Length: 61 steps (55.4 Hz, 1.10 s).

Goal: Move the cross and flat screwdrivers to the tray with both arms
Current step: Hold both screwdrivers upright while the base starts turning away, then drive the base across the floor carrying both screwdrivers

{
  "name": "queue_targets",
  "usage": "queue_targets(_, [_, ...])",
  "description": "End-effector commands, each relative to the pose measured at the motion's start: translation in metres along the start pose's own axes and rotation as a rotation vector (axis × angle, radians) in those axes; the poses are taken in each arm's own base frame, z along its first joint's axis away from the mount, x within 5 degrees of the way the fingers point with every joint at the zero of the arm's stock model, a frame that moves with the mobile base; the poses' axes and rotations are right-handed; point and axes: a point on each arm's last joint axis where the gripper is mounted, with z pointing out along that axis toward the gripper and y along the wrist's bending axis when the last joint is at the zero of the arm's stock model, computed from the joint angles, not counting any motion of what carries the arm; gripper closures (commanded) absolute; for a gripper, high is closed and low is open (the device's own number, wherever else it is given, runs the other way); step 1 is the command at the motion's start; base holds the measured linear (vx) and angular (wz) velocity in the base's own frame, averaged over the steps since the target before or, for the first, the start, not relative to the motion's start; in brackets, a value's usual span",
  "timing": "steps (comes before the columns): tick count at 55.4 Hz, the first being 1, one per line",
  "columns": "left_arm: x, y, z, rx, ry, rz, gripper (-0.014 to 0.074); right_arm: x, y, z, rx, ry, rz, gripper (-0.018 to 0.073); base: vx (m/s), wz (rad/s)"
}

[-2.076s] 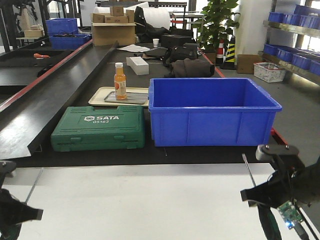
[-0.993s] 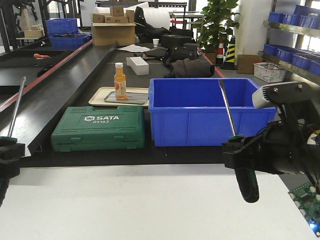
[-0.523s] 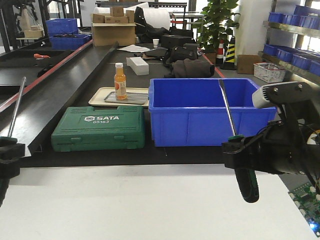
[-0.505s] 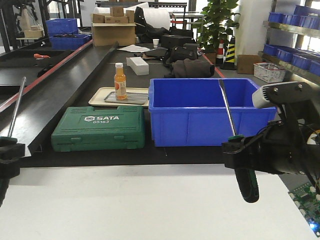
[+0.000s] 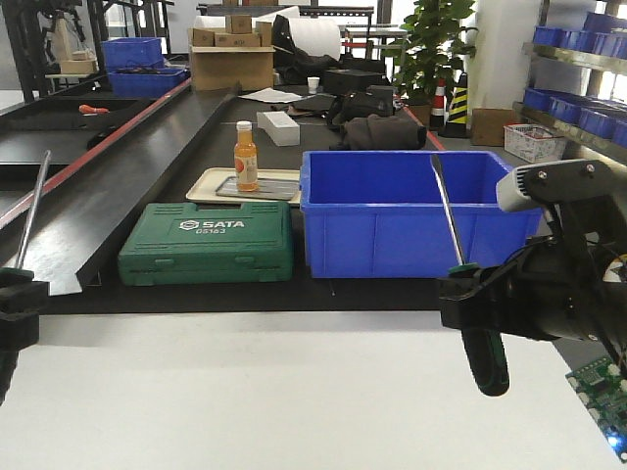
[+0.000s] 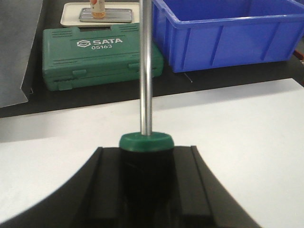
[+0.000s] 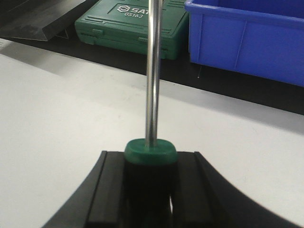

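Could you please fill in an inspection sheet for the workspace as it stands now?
Surface: white tabletop, bare in front; a black bench lies behind it.
Job's things: left screwdriver and right screwdriver are lifted, shafts pointing up. The grey tray lies in the beige tray.
Clutter: orange bottle appears to stand on the grey tray; green SATA case; blue bin.
Grippers: left gripper and right gripper are each shut on a screwdriver handle.
Cables: nothing seen.
Surroundings: potted plant, cardboard boxes, shelf bins.
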Motion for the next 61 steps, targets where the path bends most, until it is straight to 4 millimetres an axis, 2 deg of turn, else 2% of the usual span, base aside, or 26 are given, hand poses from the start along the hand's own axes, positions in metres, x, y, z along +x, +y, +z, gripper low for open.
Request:
queue_targets(1, [-0.0183, -0.0011, -0.0092, -0.013, -0.127, -0.015, 0.0602, -0.0206, 0.0007, -0.0163, 0.021, -0.137, -0.007, 0.0567, -0.17, 0.07])
queue_targets(33, [-0.0183, -0.0011, -0.0092, -0.013, -0.127, -0.015, 0.0602, -0.0206, 0.0007, -0.0163, 0.021, -0.137, -0.007, 0.0567, -0.24, -0.1])
queue_targets(61, [-0.0182, -0.0012, -0.0093, -0.012, -0.126, -0.015, 0.0602, -0.0206, 0.0006, -0.0163, 0.022, -0.137, -0.008, 0.0567, -0.22, -0.47])
